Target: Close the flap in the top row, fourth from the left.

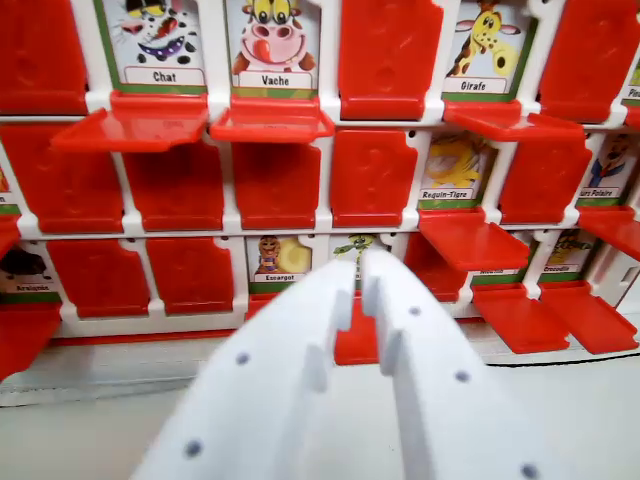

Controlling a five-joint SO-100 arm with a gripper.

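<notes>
White and blurred, my tool (350, 300) fills the wrist view's lower middle, its jaws slightly parted with nothing between them. It sits low before the red flap board (325, 215), its tips over the bottom row. I see the Girafe flap (512, 120) down in the top row, upper right, well above the tool.

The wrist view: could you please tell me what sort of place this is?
Probably a tabletop set up for a game, not a workshop or kitchen. A red flap board fills the view, with cartoon animal cards such as Vache and Girafe, standing on a pale surface behind the gripper.
</notes>
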